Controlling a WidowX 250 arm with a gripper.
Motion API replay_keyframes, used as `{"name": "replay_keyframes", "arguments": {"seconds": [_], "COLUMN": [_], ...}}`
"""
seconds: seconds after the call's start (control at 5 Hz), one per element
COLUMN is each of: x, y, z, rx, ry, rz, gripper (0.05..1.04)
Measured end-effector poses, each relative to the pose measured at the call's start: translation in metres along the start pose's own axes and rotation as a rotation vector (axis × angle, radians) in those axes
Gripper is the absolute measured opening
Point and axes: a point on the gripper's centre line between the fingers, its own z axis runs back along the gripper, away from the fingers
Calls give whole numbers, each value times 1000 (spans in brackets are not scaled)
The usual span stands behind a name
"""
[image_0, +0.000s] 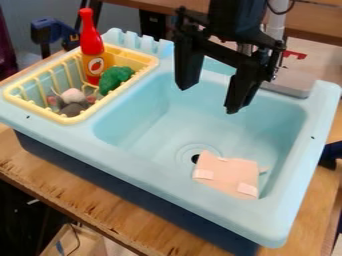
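We hold claw (208, 100) spread, empty, above sink (167, 179); pink cloth (228, 175) lies beside drain (195, 158), ungrasped. We judge grasping undone, all handling left.

A flat, peach-pink piece (226, 175) with paler patches at two corners and uneven edges lies spread in the light-blue sink (143, 132), toward the near side, right beside the dark drain hole (195, 158).
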Motion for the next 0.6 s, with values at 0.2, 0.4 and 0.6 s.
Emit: {"name": "replay_keyframes", "arguments": {"seconds": [0.2, 0.4, 0.6], "x": [0, -4, -6], "y": [-1, -6, -7], "z": [-10, -30, -47], "rx": [4, -16, -8], "ry": [37, 51, 83], "rz": [-3, 19, 80], "gripper": [1001, 1001, 1001]}}
